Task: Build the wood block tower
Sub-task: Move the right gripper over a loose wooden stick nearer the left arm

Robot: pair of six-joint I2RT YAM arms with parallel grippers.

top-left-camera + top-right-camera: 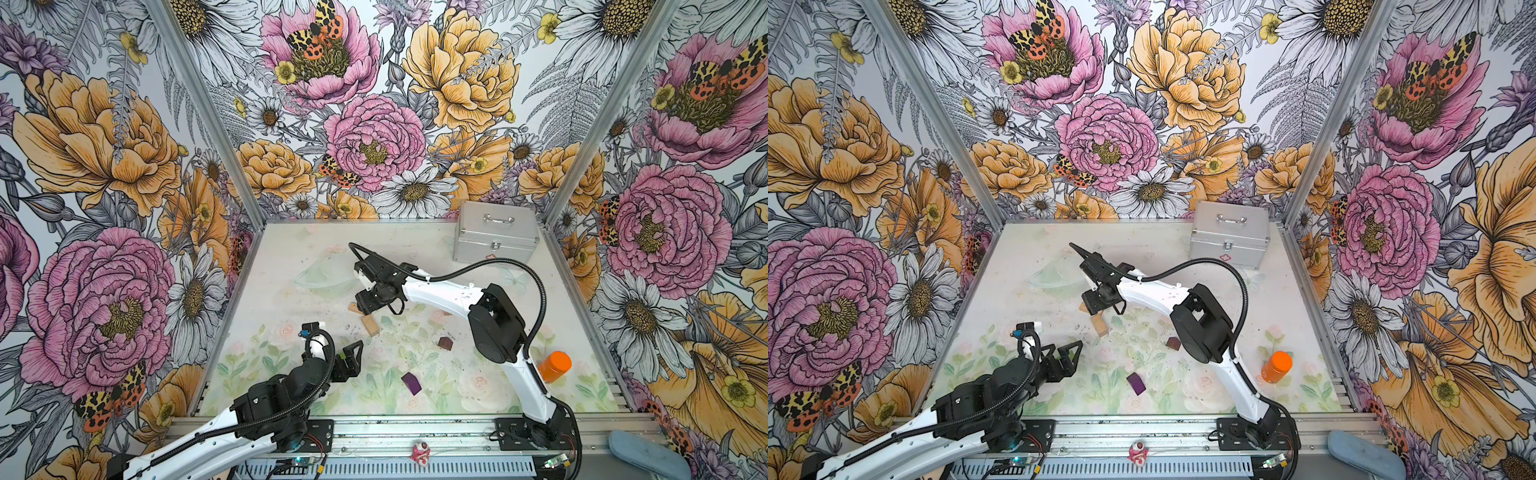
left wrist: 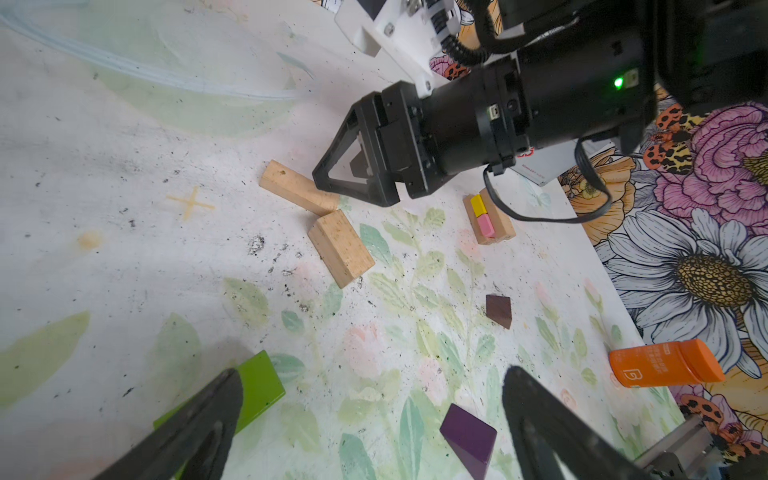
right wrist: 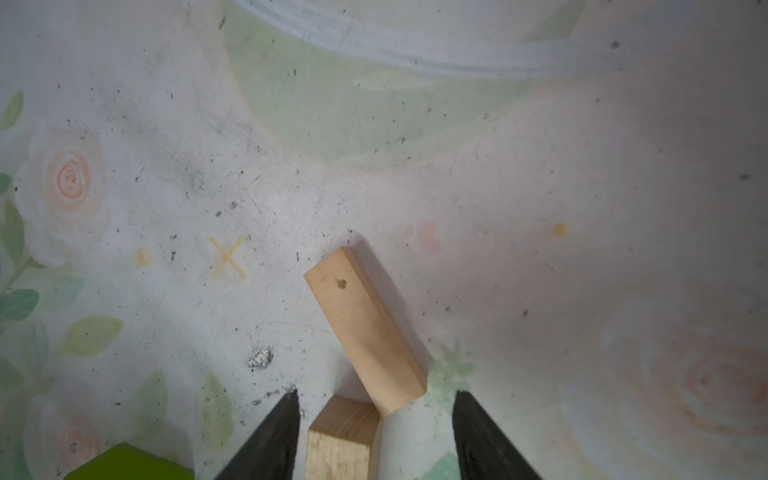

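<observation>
Brick (image 3: 365,328) of smooth tan wood, rectangular

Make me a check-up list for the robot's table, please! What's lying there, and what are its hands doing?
Surface: flower-print table, speckled with dark grime.
Job's things: two tan blocks touching; tower start of tan, yellow and pink blocks packed together; brown block, purple block and green block lying loose.
Clutter: orange bottle near the right arm's base; silver case, shut, back right corner.
Hands: left hand open, empty, beside the green block; right hand open, straddling the tan blocks.
Cables: black hose arching over the right arm.
Surroundings: flowered walls; metal rail in front.
</observation>
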